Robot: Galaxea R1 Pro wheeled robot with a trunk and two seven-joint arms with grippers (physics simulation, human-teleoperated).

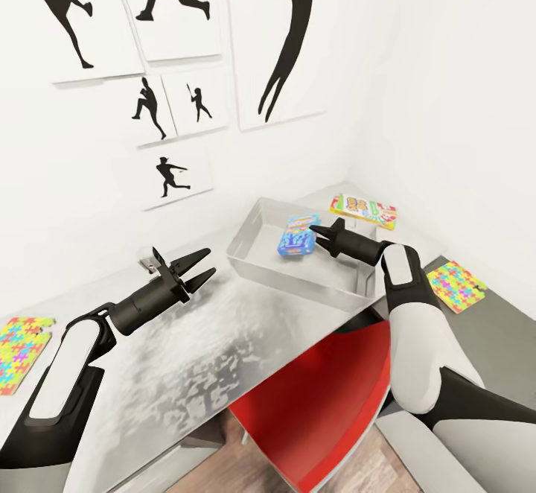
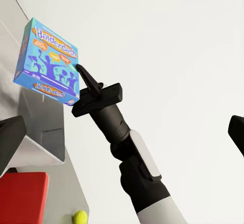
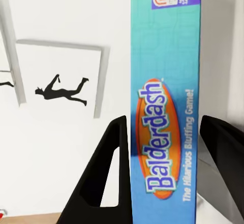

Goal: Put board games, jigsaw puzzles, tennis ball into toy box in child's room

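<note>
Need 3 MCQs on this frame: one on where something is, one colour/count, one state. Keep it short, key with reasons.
1. Where is the blue Balderdash box?
A. flat on the red chair
B. in the right claw, over the toy box
C. on the floor

2. How many jigsaw puzzles lie on the table in the head view?
A. none
B. two
C. four

3. What state is the left claw in?
A. open, holding nothing
B. shut on the tennis ball
C. shut on a puzzle

Key: 1 B, the right wrist view shows the box edge between the two fingers, and the head view shows it above the grey bin. 2 B, one puzzle at the near left end, another puzzle on the lower dark top at right. 3 A, its fingers are spread with nothing held between them.
</note>
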